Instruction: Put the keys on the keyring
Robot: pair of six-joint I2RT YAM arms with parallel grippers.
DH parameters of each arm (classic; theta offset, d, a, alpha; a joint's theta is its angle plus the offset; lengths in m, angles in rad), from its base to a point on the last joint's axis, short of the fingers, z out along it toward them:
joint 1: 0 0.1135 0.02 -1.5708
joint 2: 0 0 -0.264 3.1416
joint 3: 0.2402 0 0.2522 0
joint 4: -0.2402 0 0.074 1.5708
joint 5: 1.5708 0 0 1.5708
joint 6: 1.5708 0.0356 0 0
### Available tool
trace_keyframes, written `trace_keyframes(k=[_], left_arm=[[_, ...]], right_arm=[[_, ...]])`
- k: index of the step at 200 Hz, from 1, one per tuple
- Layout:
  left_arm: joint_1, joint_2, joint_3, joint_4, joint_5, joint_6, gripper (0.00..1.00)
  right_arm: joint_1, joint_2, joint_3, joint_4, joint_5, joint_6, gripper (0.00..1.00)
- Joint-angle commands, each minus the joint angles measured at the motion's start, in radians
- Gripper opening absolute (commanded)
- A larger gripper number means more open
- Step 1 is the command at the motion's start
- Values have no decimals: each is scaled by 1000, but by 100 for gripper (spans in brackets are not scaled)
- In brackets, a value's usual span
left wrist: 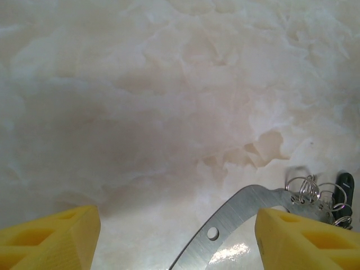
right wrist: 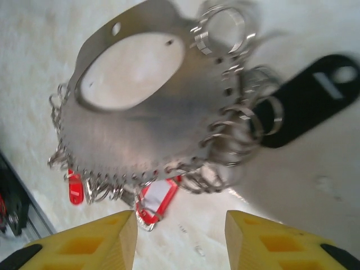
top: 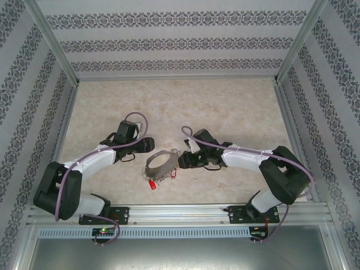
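Surface: pale marbled table [top: 225, 107], metal rails at its edges.
Room: patterned walls [top: 169, 42] left, far and right.
Left gripper [left wrist: 177, 218]: one, fingers spread wide, holding nothing.
Keyring [top: 160, 163]: one, flat mid-table, between both grippers.
Keys [right wrist: 157, 201]: three; two red-tagged at the near rim, one black-headed [right wrist: 309, 95] against the loops.
Right gripper [right wrist: 181, 219]: one, fingers apart, empty.

The far half of the counter [top: 180, 101] lay open between patterned side walls [top: 34, 84]. Nearer, the keyring [top: 159, 163] sat hemmed between the left end effector [top: 135, 153] and right end effector [top: 181, 161], with a red-tagged key [top: 151, 184] on its near side.
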Motion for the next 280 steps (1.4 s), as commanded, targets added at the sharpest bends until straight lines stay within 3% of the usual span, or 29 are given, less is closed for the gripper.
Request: trace_keyframes(k=[1,121,174,202,216,244,259,280], left_arm=[[13,16,13,-40,48,-3,73],[14,119,-60,-28,259,-76,61],[10,158,-118,34,316,-118,52],[11,146,-111,35,314,-118,51],[10,139,-104,29,311,-118,50],[10,99,-100,24,296,-115,49],[10,46,-102,9,261,-114,53],[11,-58,-97,-31,175,-108,58]], right_arm=[[-6,47,34,-2,0,98,46],[31,201,103,121,-19,230,40],[57,248,107,281,-45,294,34],[61,248,114,311,-28,295,30],[62,240,111,332,-21,294,19],[63,219,110,342,-21,274,14],[61,192,101,341,-20,249,5],[57,137,95,334,-56,176,1]])
